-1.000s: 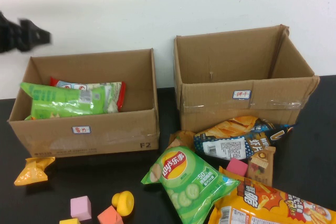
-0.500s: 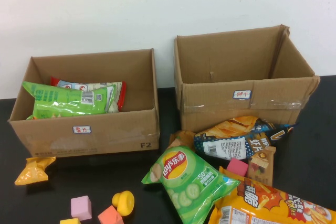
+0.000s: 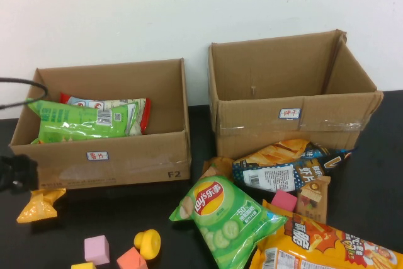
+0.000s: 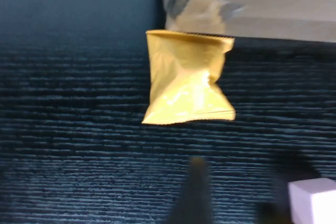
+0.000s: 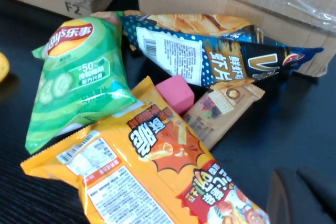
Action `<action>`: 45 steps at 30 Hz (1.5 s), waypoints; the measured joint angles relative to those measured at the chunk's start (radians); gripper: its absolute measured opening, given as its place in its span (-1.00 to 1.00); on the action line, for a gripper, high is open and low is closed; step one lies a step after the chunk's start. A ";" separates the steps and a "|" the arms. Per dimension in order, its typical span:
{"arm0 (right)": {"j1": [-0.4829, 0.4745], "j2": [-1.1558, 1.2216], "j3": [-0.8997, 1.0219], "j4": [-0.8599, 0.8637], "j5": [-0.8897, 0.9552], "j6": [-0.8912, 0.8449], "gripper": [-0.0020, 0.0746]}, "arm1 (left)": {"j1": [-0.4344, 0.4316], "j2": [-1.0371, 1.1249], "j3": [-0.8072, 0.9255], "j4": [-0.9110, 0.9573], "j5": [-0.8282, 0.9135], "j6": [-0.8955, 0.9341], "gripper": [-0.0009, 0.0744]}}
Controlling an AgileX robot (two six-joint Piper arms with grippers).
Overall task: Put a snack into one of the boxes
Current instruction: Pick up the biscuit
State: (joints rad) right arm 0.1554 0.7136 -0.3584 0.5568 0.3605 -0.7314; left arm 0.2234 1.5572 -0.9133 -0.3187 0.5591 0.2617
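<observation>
The left gripper [image 3: 17, 173] above the yellow packet [image 3: 39, 204], open, should centre before closing; the right gripper, closed, rests beside the snacks.

Matt brown cardboard boxes [image 3: 107, 162] patched with shiny clear tape stand on a dark ridged counter [image 4: 79, 145] among glossy crinkled foil snack bags [image 3: 223, 215]

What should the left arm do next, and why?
Probably lower the left end effector onto the small yellow snack packet and close. It hovers near that packet beside the left box; nothing held. The right end effector is parked, shut, near the orange chip bag.
</observation>
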 joint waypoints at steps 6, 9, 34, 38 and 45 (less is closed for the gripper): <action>0.000 0.000 0.000 0.002 0.000 0.000 -0.95 | 0.000 0.185 0.000 -0.004 -0.063 0.000 0.83; 0.000 0.000 0.000 0.002 0.000 0.000 -0.95 | 0.000 0.262 -0.005 -0.004 -0.111 0.011 0.85; 0.000 0.000 0.000 0.005 0.000 -0.055 -0.95 | 0.000 0.491 -0.177 -0.128 -0.246 0.127 0.09; 0.000 0.000 0.000 0.005 0.002 -0.055 -0.95 | 0.000 0.486 -0.179 -0.133 -0.214 0.133 0.08; 0.000 0.000 0.000 0.006 0.002 -0.055 -0.95 | -0.001 0.399 -0.175 -0.133 -0.111 0.169 0.00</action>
State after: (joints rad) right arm 0.1554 0.7136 -0.3584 0.5633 0.3622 -0.7863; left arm 0.2227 1.9561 -1.0883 -0.4514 0.4482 0.4308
